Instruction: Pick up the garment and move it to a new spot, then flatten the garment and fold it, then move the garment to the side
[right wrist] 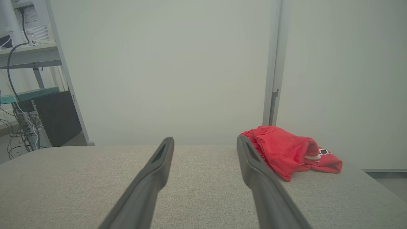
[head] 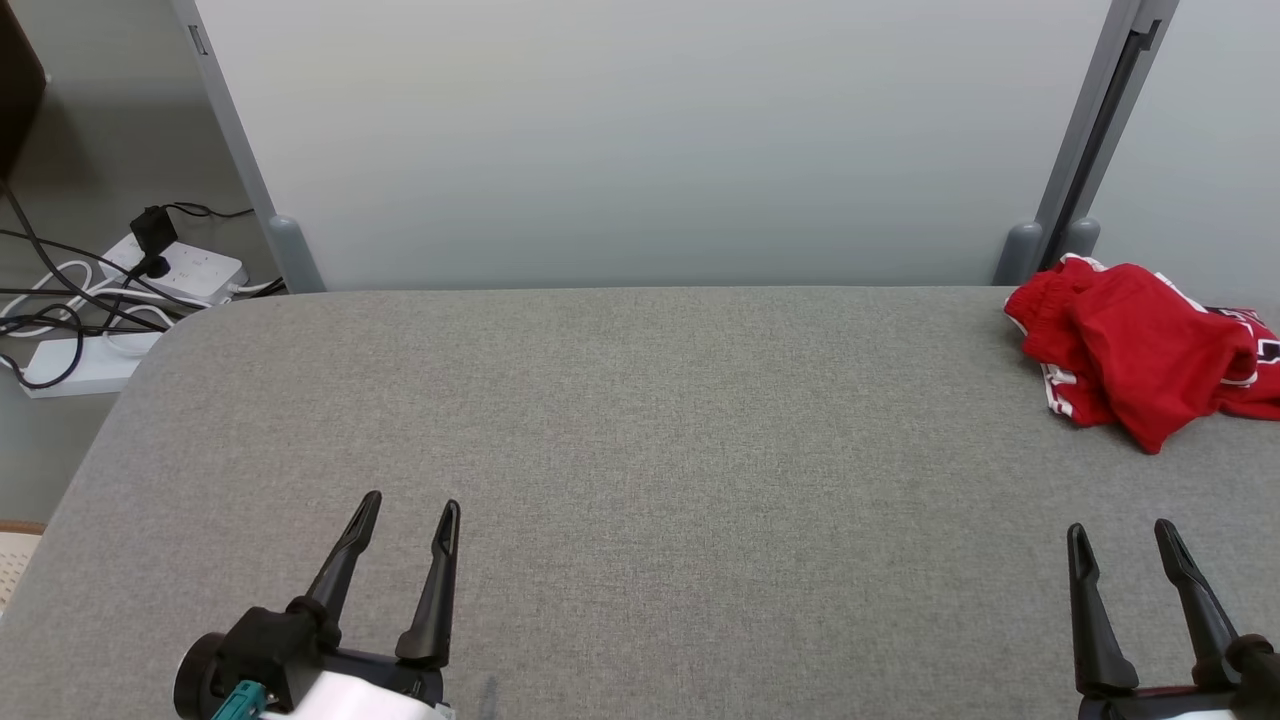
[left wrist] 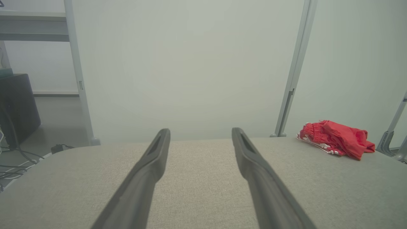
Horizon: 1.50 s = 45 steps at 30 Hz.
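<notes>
Garment: the garment point(head: 1140, 350) was seen bunched at the desk's point(head: 640, 450) far right corner.
Fingers: the left gripper point(head: 412, 502) and right gripper point(head: 1120, 528) were held open, empty.
Nearer arm: the right gripper was judged nearer, with the garment lying ahead.

**Woven cloth, soft cloth, matt dark fingers**

The table point(head: 640, 450) is covered in grey woven cloth, matt and slightly rough. The garment point(head: 1140, 350) is soft red cloth. The left hand point(head: 412, 500) and right hand point(head: 1120, 528) have matt dark fingers, seemingly plastic. The wall panel point(head: 640, 140) looks smooth and matt.
</notes>
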Tool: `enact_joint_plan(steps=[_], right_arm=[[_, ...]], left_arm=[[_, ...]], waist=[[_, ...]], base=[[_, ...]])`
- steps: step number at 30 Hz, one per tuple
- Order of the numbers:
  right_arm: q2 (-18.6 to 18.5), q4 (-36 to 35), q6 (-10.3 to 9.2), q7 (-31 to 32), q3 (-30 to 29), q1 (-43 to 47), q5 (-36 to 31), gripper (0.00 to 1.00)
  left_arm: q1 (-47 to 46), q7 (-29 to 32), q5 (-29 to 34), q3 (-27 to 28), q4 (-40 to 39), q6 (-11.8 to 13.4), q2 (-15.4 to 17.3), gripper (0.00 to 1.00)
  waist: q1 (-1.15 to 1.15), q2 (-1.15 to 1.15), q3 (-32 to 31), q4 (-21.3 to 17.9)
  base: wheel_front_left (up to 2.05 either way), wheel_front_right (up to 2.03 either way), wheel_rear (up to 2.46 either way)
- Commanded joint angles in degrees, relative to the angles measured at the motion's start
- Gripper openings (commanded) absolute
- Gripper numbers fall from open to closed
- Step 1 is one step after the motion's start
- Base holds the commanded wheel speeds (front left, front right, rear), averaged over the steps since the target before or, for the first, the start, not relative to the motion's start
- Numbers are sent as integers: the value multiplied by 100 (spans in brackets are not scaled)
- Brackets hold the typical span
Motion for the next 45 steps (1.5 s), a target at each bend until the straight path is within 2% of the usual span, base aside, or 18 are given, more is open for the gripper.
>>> enact_joint_plan(steps=[1, 12, 13, 20, 24, 29, 45], right_arm=[[-74, -173, 8, -59, 104, -92, 8, 100], [-64, -157, 8, -59, 64, -55, 14, 100], [6, 1, 0, 0, -51, 27, 1, 0], [58, 326, 0, 59, -16, 130, 186, 0], [40, 357, 0, 114, -10, 82, 475, 0], [19, 412, 1, 181, 0, 12, 832, 0], [-33, 567, 2, 406, 17, -206, 1960, 0]], left_arm=[[-160, -58, 73, 152, -104, -41, 66, 100], [-157, -58, 185, 267, 104, -41, 70, 100], [0, 1, 150, 72, 243, 0, 9, 0], [148, 68, -22, 51, 579, 6, -49, 0], [123, 134, -289, 85, 577, 4, -46, 0], [82, 215, -619, 128, 588, 2, -43, 0], [-51, 477, -1672, 270, 614, -4, -36, 0]], waist=[[0, 0, 5, 0], [0, 0, 16, 24], [0, 0, 16, 23], [1, 0, 25, 19], [13, 0, 24, 13], [1, 0, 47, 4], [0, 0, 92, -23]], base=[[0, 0, 0], [0, 0, 0], [0, 0, 0], [0, 0, 0], [0, 0, 0], [0, 0, 0], [0, 0, 0]])
